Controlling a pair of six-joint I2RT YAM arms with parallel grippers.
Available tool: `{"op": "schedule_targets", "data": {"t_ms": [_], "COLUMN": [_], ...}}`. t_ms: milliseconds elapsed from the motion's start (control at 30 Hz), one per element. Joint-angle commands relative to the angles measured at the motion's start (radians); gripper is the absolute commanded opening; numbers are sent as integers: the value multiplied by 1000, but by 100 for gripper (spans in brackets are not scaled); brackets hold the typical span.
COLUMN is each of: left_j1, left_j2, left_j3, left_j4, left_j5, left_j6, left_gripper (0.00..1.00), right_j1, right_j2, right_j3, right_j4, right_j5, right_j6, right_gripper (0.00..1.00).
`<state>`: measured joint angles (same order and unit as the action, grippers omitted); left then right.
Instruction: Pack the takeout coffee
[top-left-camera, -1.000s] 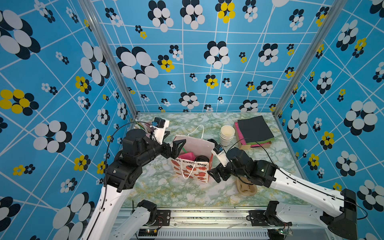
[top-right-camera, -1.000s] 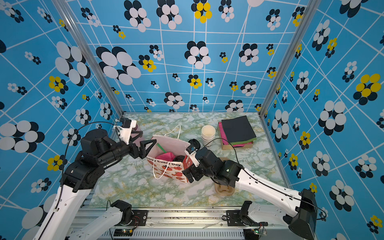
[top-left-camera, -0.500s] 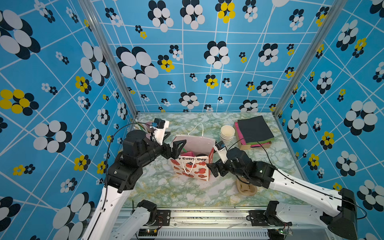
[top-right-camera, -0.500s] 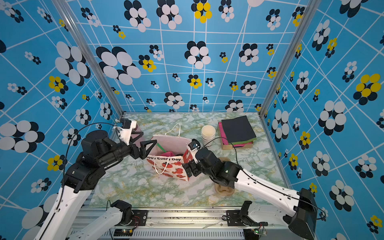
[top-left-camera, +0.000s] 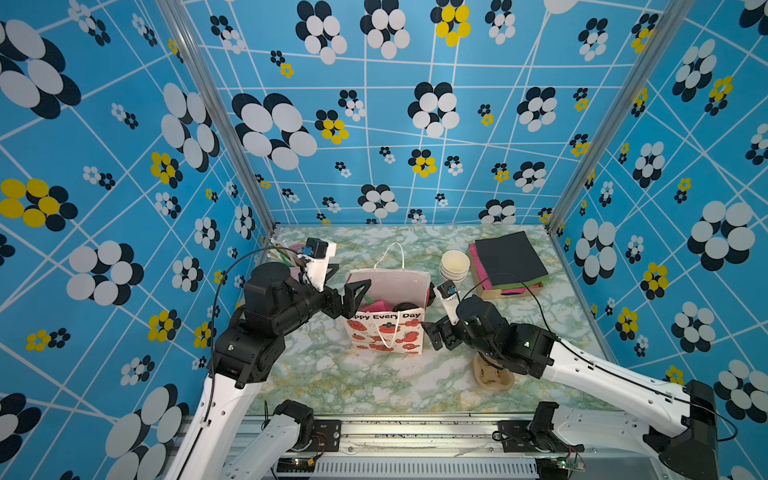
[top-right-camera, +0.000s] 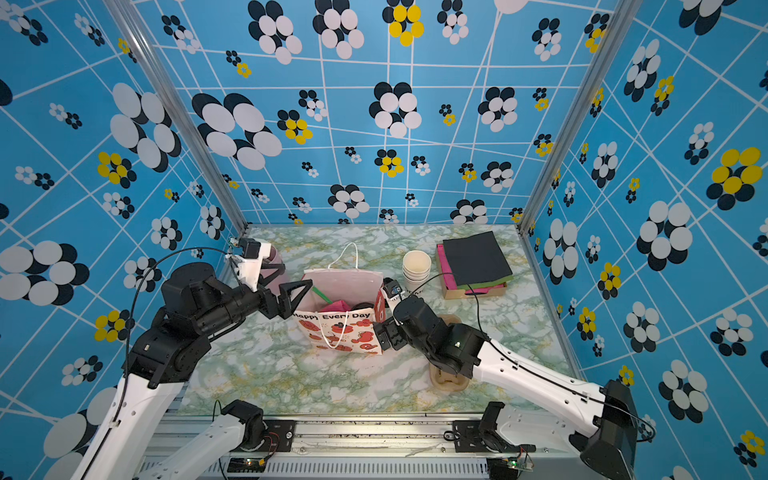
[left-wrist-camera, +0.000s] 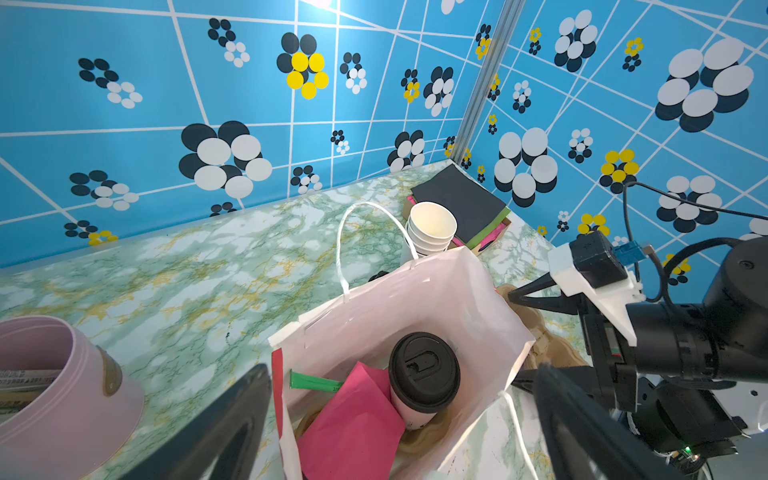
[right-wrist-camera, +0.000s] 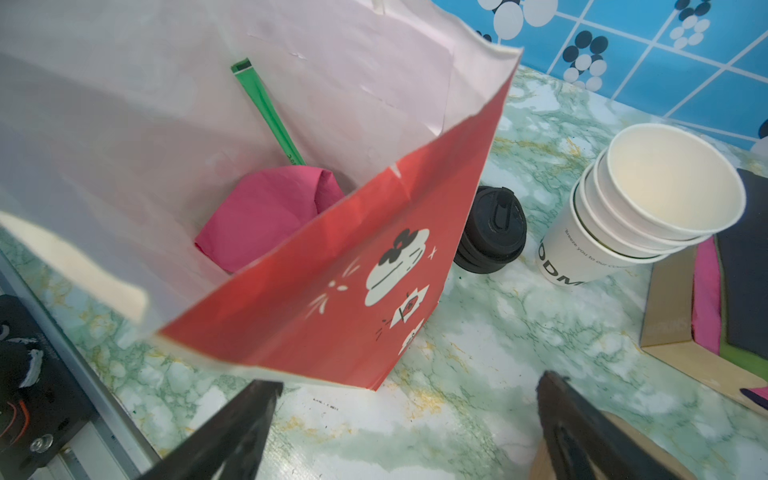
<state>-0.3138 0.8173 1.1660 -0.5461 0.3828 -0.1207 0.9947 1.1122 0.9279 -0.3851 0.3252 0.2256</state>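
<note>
Left wrist view: the coffee (left-wrist-camera: 424, 370) sits inside the bag (left-wrist-camera: 415, 299). The left end effector (top-left-camera: 350, 279) and right end effector (top-left-camera: 437, 336) gape wide, empty. Packing looks done; next, probably, both draw clear without snagging the bag.

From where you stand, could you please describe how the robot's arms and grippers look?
The left arm and right arm have white links and black joints. The left gripper and right gripper have black triangular open-frame fingers, white camera mounts and thin black cables.

White-cupped, black-lidded takeout coffee (left-wrist-camera: 424, 374), slightly tilted inside the paper bag (left-wrist-camera: 415, 291), beside a pink napkin (left-wrist-camera: 357, 419).
</note>
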Motion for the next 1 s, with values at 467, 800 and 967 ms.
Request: {"op": "schedule_targets", "data": {"t_ms": [467, 800, 967], "left_j1": [194, 412, 453], "left_j2": [-30, -8, 26], "left_j3": [-124, -328, -416], "left_j4": [65, 227, 309], "left_j5": [-94, -78, -126], "left_j6": [-94, -243, -281], "left_gripper": [99, 99, 99], "right_j1": [6, -96, -264], "right_j2": [-65, -238, -238], "right_j3": [-3, -51, -73], "right_j4": [-85, -61, -59], "right_j5": [75, 239, 211], "right_j6": [-52, -130, -108], "right_gripper": [99, 99, 99]}}
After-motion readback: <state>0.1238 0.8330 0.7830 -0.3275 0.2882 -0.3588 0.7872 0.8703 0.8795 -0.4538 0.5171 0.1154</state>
